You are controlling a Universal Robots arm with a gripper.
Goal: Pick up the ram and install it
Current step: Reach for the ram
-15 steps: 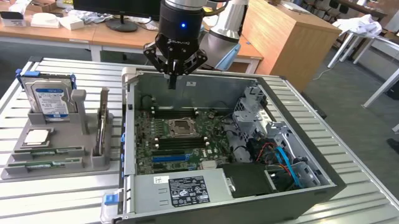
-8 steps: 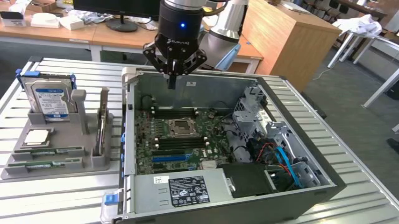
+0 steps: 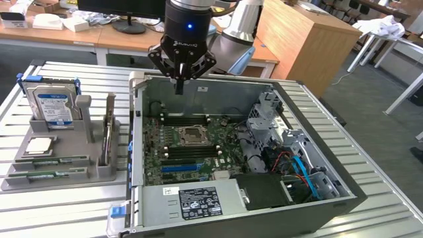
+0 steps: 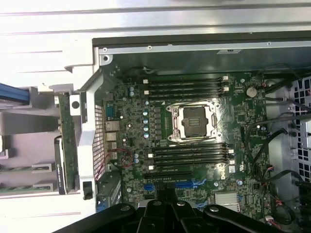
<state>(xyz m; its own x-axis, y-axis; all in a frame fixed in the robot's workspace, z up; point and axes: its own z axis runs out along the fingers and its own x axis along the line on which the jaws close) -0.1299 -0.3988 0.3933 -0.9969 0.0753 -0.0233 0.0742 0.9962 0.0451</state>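
Two rams, thin green sticks (image 3: pixel 56 160) (image 3: pixel 46 174), lie flat in slots at the front of the grey holder tray (image 3: pixel 66 183) on the exterior view's left. In the wrist view they appear as green strips (image 4: pixel 22 168) (image 4: pixel 22 188) beside the case. My gripper (image 3: pixel 178 90) hangs over the rear of the open computer case (image 3: pixel 317 198), above the motherboard (image 3: pixel 191 144). It is shut with nothing between its fingers, and well apart from the rams. Its dark fingers (image 4: pixel 165 206) show above the board's long black memory slots (image 4: pixel 187 85) (image 4: pixel 189 158).
A silver hard drive (image 3: pixel 53 101) stands at the back of the tray, a processor chip (image 3: pixel 38 145) lies flat on it, and a card (image 3: pixel 108 130) stands upright near the case wall. The bare processor socket (image 4: pixel 193 121), drive cage (image 3: pixel 271 114) and cables (image 3: pixel 300 166) crowd the case.
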